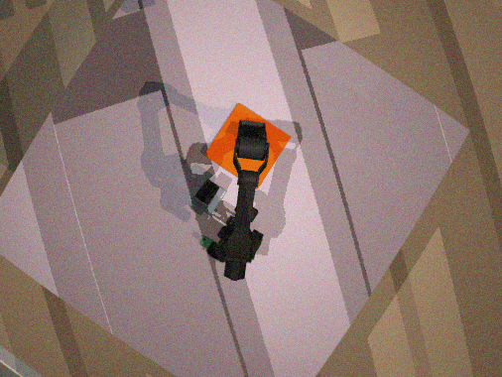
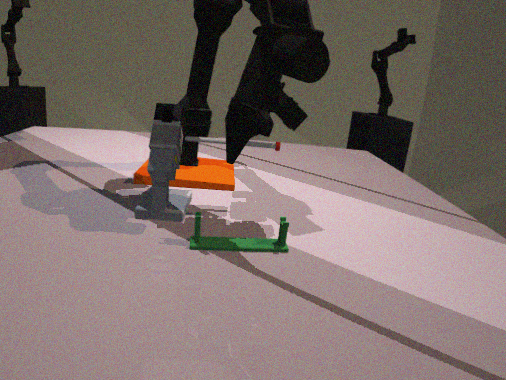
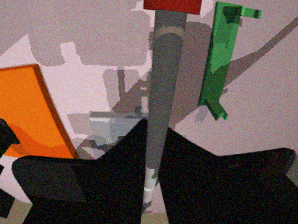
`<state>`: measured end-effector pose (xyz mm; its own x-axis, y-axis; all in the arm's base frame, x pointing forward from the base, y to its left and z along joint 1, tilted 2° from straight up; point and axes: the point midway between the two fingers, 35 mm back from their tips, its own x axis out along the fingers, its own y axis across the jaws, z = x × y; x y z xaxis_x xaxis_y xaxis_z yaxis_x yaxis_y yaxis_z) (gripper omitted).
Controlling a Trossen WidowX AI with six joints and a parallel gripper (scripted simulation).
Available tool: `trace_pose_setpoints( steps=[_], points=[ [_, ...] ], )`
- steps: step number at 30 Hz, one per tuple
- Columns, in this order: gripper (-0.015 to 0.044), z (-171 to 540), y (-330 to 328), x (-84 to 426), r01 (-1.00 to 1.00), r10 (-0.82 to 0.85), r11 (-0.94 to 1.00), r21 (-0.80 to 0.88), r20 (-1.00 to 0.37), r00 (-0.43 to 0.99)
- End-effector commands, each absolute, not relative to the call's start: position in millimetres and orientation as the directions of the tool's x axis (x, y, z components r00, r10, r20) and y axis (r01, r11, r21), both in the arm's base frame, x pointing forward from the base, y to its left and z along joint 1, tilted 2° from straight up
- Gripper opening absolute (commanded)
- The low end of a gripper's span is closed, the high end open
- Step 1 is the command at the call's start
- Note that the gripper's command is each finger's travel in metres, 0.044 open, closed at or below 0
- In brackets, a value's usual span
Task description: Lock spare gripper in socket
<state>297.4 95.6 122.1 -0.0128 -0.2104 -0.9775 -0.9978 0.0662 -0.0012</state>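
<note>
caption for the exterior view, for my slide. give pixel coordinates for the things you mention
Jaws (image 1: 203, 242) (image 2: 231, 161) grip a red-tipped gray pin (image 2: 262, 144) (image 3: 166, 75) above a green stand (image 2: 240, 244) (image 3: 218, 62).

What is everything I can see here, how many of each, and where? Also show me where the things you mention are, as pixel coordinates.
pin (image 2: 260, 144) (image 3: 167, 65): one, grey with a red end, in the tool
mount (image 1: 216, 198) (image 2: 160, 192) (image 3: 112, 127): one, grey, standing near the orange plate
block (image 1: 208, 189) (image 2: 165, 111): one, black, atop the mount
rack (image 1: 205, 242) (image 2: 240, 244) (image 3: 222, 55): one, green, on the table
orange plate (image 1: 239, 113) (image 2: 215, 176) (image 3: 25, 105): one, beneath the arm's base
table (image 1: 397, 124) (image 2: 125, 300) (image 3: 260, 100): one, pinkish, beneath these
wall (image 2: 100, 65): olive-brown, behind; number of walls unclear
distant arms (image 2: 382, 82) (image 2: 14, 62): two, black, on dark boxes (image 2: 382, 140) (image 2: 22, 107)
arm (image 1: 243, 198) (image 2: 202, 60): one, black, on the orange plate
tool (image 2: 231, 161) (image 3: 148, 124): one, black, at the arm's end
</note>
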Motion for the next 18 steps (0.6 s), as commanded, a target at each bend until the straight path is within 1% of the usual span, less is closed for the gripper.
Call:
trace_pose_setpoints(
  steps=[1, 13, 18],
  points=[
    [0.0, 115.8, 96.6, 296.6, -0.998, -0.206, 0.07, -0.001, -0.978, -0.013],
    [0.0, 71.4, 98.6, 295.6, -0.997, -0.203, 0.075, 0.004, -0.979, -0.019],
    [0.0, 73.8, 96.0, 296.0, -0.997, -0.202, 0.075, 0.007, -0.979, -0.022]
  ],
)
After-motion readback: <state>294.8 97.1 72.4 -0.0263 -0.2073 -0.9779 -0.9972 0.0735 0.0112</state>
